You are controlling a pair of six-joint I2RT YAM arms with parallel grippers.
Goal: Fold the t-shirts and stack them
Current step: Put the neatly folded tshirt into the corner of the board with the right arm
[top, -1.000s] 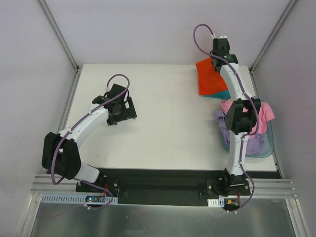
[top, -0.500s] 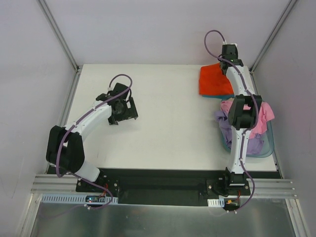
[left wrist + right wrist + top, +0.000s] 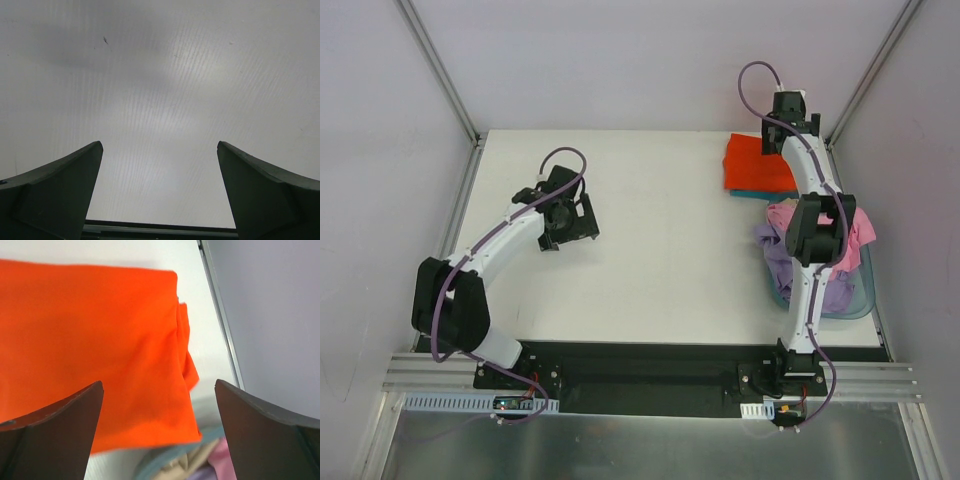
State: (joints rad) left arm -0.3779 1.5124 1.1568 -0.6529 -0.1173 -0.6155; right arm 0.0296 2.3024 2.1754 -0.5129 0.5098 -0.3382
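A folded orange-red t-shirt [image 3: 755, 162] lies flat at the back right of the table on a teal t-shirt [image 3: 760, 192], whose near edge peeks out. My right gripper [image 3: 783, 128] hovers over the orange shirt's far right corner, open and holding nothing. In the right wrist view that gripper [image 3: 159, 385] stands wide above the orange-red shirt [image 3: 90, 350]. A pink t-shirt [image 3: 861, 225] and a pale lavender one [image 3: 775, 252] are heaped in the tub. My left gripper [image 3: 570, 225] is open over bare table at mid-left, also seen open in the left wrist view [image 3: 160, 145].
The translucent blue tub [image 3: 858, 300] stands at the right edge, partly under my right arm; its rim [image 3: 165, 456] shows just beyond the orange shirt. Grey walls with metal frame posts close in the table on three sides.
My right gripper opened and let go of the orange-red shirt, which dropped flat onto the teal one. The right arm moved down and slightly to the right. The left arm barely shifted.
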